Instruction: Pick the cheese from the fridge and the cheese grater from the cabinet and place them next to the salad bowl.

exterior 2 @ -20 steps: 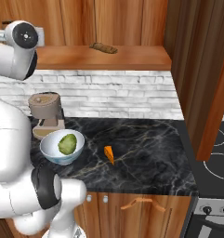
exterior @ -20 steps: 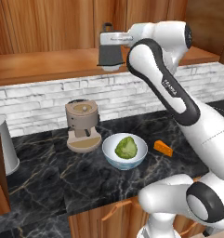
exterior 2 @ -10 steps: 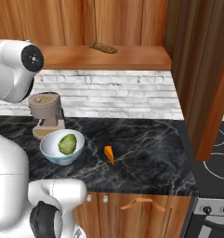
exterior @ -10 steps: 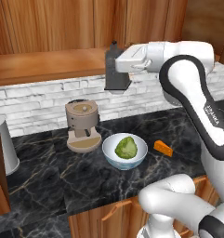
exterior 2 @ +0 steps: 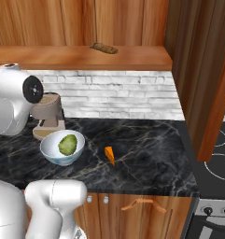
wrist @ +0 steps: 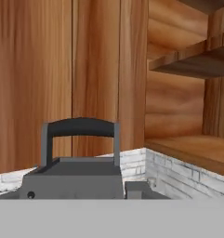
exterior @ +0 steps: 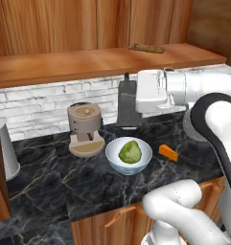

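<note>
So the claw (exterior: 134, 98) has the grater (exterior: 128, 105) clamped from the side, jaws partway closed around its body, holding it upright in the air above the counter (exterior: 54, 179). The grater hangs in front of the brick backsplash (exterior: 40, 103), below the cabinet (exterior: 88, 62) shelf, just behind the bowl (exterior: 129, 155) and to the right of the coffee machine (exterior: 85, 129). Its bottom edge looks clear of the counter, though from this angle it's hard to be sure how much.

From the hand view you get the grater (wrist: 76, 174) right up close: loop handle on top, dark grey shoulders under it, wood panels behind. One dark fingertip (wrist: 137, 189) pokes up just to the right of the grater body, pressed against it as far as I can tell.

The cheese (exterior: 168, 152) is already on the counter, just right of the bowl, not touching it. The right base view shows the same thing: cheese (exterior 2: 109, 155) sitting beside the bowl (exterior 2: 62, 147) with a small gap, lettuce (exterior 2: 67, 144) inside the bowl, coffee machine (exterior 2: 47, 115) behind it.

There's also a small brown thing (exterior: 145, 48) lying on the cabinet shelf, can't tell what it is. A pale cylinder (exterior: 7, 150) stands at the far left of the counter.
</note>
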